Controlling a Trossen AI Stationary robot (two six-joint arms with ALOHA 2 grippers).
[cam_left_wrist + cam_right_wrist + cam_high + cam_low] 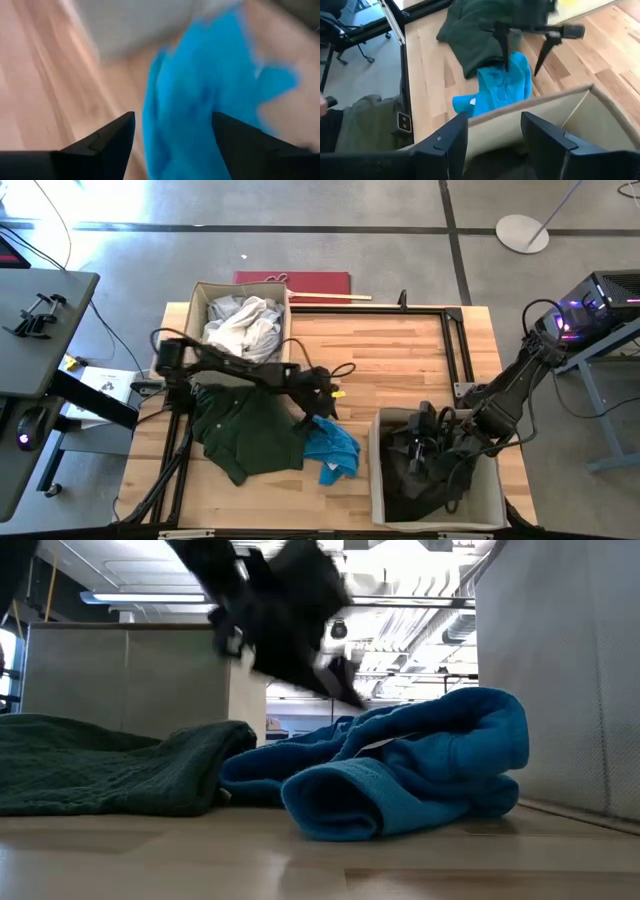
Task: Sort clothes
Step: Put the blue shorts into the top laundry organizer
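Note:
A bright blue garment lies crumpled on the wooden table, next to a dark green garment on its left. My left gripper is open just above the blue garment's far end, with its fingers pointing down; the low view shows a small gap over the cloth. In the left wrist view the blue cloth lies ahead between the spread fingers. My right gripper is open and empty over the right beige box, which holds dark clothes.
A second beige box at the far left holds white and pale clothes. A black metal frame runs along the table's far and right sides. The right box's wall stands close beside the blue garment. A person's clothing shows beyond the table's near edge.

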